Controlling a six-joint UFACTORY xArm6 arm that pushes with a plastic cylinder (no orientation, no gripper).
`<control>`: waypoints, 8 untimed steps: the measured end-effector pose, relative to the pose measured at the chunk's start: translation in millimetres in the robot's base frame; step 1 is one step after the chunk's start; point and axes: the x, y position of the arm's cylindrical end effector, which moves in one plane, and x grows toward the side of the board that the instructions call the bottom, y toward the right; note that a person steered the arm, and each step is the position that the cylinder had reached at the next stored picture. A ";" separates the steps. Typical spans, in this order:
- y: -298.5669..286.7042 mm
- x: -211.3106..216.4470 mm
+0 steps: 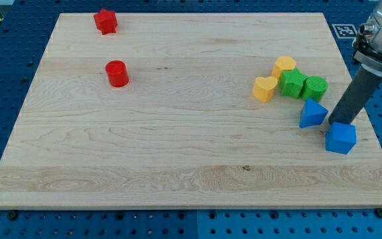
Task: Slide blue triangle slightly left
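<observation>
The blue triangle point(313, 113) lies at the view's right side of the wooden board point(178, 146), just below the green blocks. My tip point(337, 123) is the lower end of the dark rod coming down from the view's upper right. It stands just right of the blue triangle, a small gap apart, and right at the top edge of a blue cube-like block point(341, 138).
A green block point(292, 83) and a green cylinder point(315, 87) sit above the triangle, with a yellow heart point(265, 88) and a yellow block point(284, 66) to their left. A red star-like block point(105, 21) and a red cylinder point(117, 73) are at the upper left.
</observation>
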 end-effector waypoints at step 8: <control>0.1 -42.9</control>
